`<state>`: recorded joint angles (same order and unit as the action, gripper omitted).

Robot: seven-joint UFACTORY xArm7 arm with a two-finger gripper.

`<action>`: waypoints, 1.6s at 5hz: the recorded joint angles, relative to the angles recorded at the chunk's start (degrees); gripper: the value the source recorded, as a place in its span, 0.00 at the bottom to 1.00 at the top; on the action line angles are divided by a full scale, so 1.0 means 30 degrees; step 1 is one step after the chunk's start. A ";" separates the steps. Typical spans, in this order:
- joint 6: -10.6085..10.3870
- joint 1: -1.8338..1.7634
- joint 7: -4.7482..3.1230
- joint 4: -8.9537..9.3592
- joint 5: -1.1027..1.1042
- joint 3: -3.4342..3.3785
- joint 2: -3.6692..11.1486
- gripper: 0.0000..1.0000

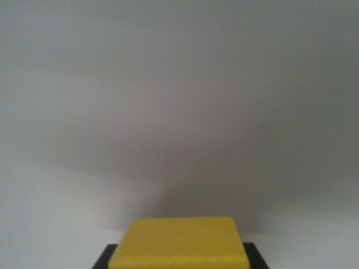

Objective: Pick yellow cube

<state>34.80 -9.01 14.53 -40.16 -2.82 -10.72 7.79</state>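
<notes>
The wrist view shows the yellow cube point(179, 244) low in the middle of the picture, its lower part cut off by the bottom edge. Its broad yellow face has rounded corners and a faint grain, and it looks blurred from being so near the lens. On either side of it, at the very bottom, dark black parts point(105, 259) peek out, one on the wrist view's left and one on the wrist view's right. They flank the cube closely and seem to touch its sides. These may be the jaws, with the cube sitting between them, but so little of them shows that I cannot tell whether they are clenched on it or released. Behind and above the cube stretches a plain pale grey surface point(179, 84), which fills the rest of the picture. A soft darker shadow point(224, 190) lies on that surface just above the cube and spreads toward the wrist view's right.
</notes>
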 joint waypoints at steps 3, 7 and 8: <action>0.1057 0.0018 -0.0003 -0.0674 -0.0043 0.0023 -0.0387 1.00; 0.2365 0.0040 -0.0006 -0.1508 -0.0095 0.0051 -0.0866 1.00; 0.2365 0.0040 -0.0006 -0.1508 -0.0095 0.0051 -0.0866 1.00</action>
<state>41.90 -8.89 14.51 -44.68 -3.10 -10.56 5.19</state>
